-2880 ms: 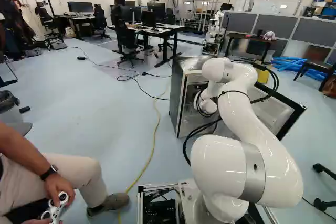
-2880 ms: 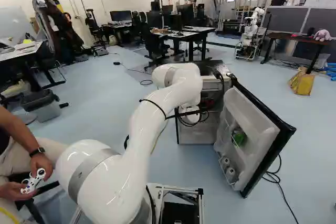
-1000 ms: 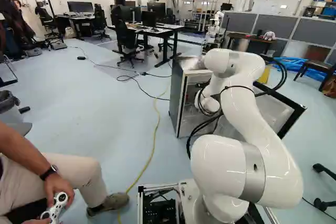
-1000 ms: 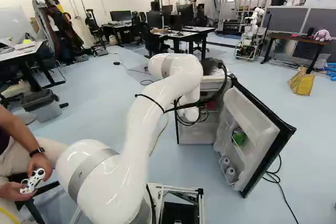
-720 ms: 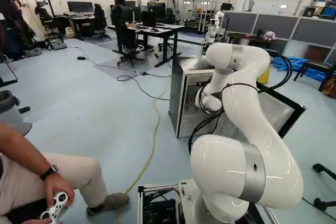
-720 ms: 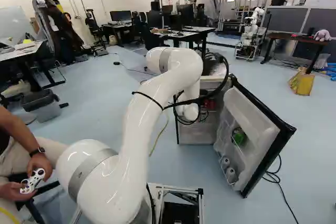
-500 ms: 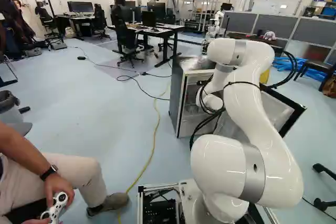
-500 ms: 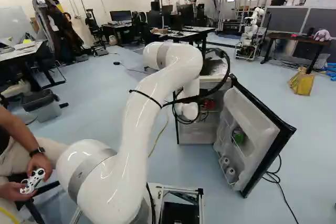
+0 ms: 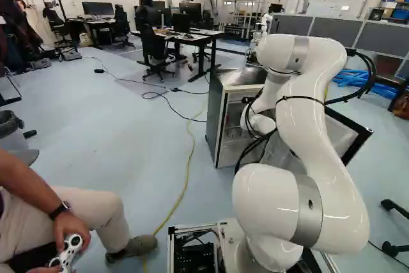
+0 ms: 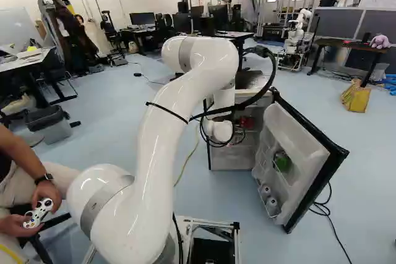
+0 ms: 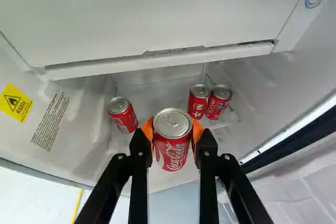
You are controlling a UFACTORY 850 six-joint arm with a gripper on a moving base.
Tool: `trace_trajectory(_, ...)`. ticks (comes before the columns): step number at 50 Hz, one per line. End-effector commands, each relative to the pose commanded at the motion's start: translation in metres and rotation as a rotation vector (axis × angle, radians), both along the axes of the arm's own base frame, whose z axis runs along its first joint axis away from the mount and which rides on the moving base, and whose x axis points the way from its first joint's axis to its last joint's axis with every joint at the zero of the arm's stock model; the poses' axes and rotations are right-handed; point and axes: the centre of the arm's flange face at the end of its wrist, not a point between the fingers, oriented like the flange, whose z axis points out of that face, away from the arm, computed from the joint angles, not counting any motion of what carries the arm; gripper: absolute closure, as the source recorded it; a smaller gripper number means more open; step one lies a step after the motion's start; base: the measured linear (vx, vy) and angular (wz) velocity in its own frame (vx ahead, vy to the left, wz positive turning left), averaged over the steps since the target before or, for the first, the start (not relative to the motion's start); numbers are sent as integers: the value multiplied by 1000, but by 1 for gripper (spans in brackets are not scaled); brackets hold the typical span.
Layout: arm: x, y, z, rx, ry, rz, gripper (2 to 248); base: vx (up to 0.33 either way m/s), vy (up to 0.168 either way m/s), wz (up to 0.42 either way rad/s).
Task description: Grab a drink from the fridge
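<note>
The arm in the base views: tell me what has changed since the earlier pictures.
The arm's upper bend has risen, going up and right in the left base view, up and left in the right. The gripper is now shut on a red can; no earlier picture shows when it took hold. The fridge and its open door stayed put.

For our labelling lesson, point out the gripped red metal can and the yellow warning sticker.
Gripped red metal can (image 11: 172,148): wrist view, front of its body below the lid.
Yellow warning sticker (image 11: 16,103): wrist view, middle of its face.
</note>
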Motion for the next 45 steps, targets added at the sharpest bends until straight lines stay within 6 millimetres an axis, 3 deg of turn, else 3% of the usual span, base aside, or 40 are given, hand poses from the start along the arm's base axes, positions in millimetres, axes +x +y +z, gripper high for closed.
trace_trajectory(45,-78,17,65,13,26,-34,158,0,0,0)
